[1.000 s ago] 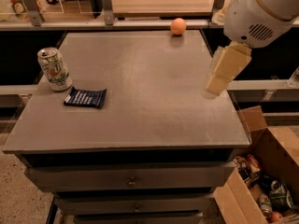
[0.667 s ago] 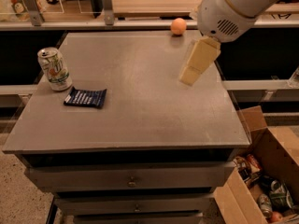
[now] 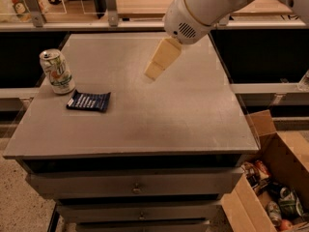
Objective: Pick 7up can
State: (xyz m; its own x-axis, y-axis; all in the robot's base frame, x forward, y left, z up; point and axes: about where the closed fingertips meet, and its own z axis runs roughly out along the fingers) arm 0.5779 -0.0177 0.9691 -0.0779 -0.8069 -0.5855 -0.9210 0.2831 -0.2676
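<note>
The 7up can [image 3: 57, 71], white and silver with green markings, stands upright near the left edge of the grey table [image 3: 159, 120]. My gripper [image 3: 154, 70] hangs from the white arm [image 3: 203, 8] over the table's back middle. It is well to the right of the can, above the surface and holding nothing.
A flat dark blue packet [image 3: 89, 101] lies just right of and in front of the can. A cardboard box [image 3: 270, 178] with mixed cans stands on the floor at the lower right. A rail and shelf run behind the table. Drawers sit under the tabletop.
The arm and gripper have swung left across the table, from its right edge to the back middle, closer to the can. The orange object at the back is now hidden.
</note>
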